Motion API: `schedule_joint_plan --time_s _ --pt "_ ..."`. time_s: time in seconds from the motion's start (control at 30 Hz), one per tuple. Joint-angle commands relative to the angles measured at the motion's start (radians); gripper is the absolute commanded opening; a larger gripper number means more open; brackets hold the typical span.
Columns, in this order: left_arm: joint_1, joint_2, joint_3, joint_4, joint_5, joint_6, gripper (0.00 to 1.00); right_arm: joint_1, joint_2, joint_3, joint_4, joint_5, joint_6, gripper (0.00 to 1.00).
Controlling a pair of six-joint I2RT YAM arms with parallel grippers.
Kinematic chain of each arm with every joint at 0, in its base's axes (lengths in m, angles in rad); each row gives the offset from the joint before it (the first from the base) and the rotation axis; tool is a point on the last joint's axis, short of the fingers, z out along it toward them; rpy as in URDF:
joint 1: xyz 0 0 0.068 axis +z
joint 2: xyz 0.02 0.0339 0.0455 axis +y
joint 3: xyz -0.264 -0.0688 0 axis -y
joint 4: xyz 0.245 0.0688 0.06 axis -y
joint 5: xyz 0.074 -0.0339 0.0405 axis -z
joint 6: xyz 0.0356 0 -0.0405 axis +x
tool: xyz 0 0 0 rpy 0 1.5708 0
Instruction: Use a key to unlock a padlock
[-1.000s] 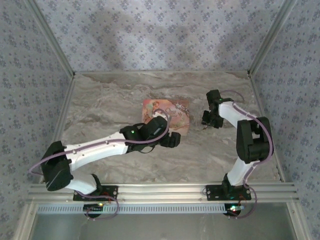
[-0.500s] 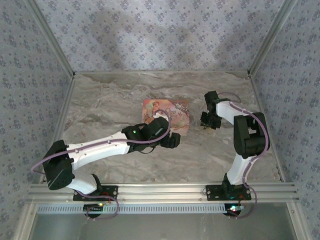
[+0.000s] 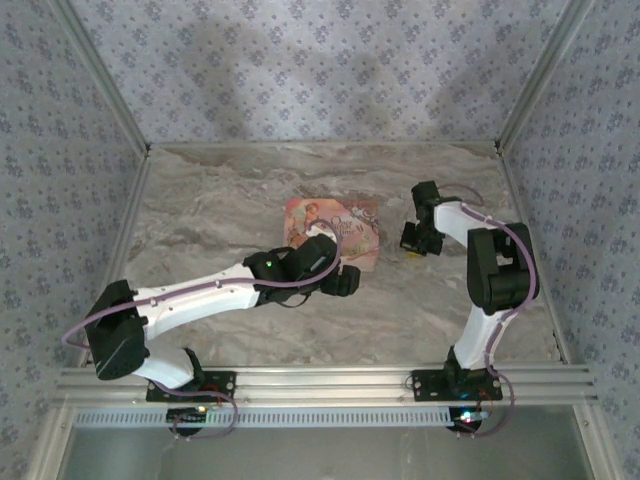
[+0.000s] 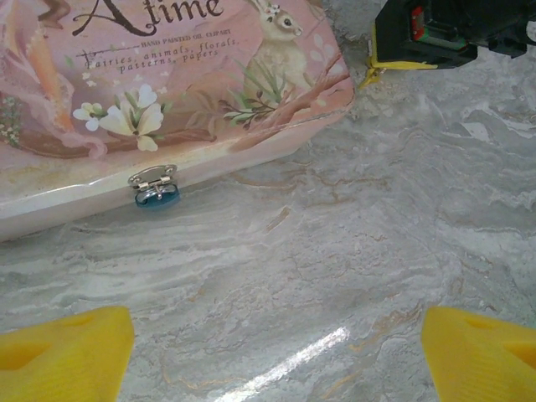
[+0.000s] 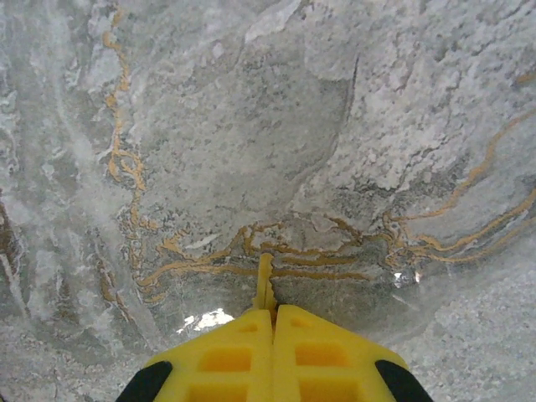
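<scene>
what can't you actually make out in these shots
- Left wrist view: a small blue piece sits under the clasp of the pink box. It is too small to show a shackle or keyhole.
- Right wrist view: a thin strip is pinched in the shut right claw. It is seen edge-on, so it may or may not be the key.
- Top view: the left arm partly covers the box's near edge.
</scene>
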Motion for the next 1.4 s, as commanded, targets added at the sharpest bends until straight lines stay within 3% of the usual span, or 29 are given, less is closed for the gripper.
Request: schedule_joint_plan --time_s 0.0,0.47,0.87,0.97,1.13,1.37 --pt "-0.006 -0.026 -0.019 -0.005 -0.027 -0.010 0.89 0.001 -0.004 -0.053 0.038 -0.033 -0.003 0.00" --pt "0.048 -0.122 -0.052 -0.004 -0.053 -0.010 0.89 -0.009 -0.359 -0.097 0.055 -0.085 -0.016 0.00" --pt "0.190 -0.247 -0.013 0.053 0.090 0.014 0.89 0.025 -0.707 -0.043 0.048 -0.299 -0.017 0.00" --pt "0.220 -0.263 0.013 0.075 0.143 0.014 0.87 0.077 -0.774 -0.024 0.075 -0.331 -0.048 0.00" --pt "0.234 -0.246 0.098 0.091 0.227 0.019 0.81 0.214 -0.844 -0.006 0.105 -0.267 -0.102 0.00" --pt "0.229 -0.216 0.121 0.268 0.357 -0.057 0.71 0.392 -0.860 -0.005 0.132 -0.145 -0.131 0.00"
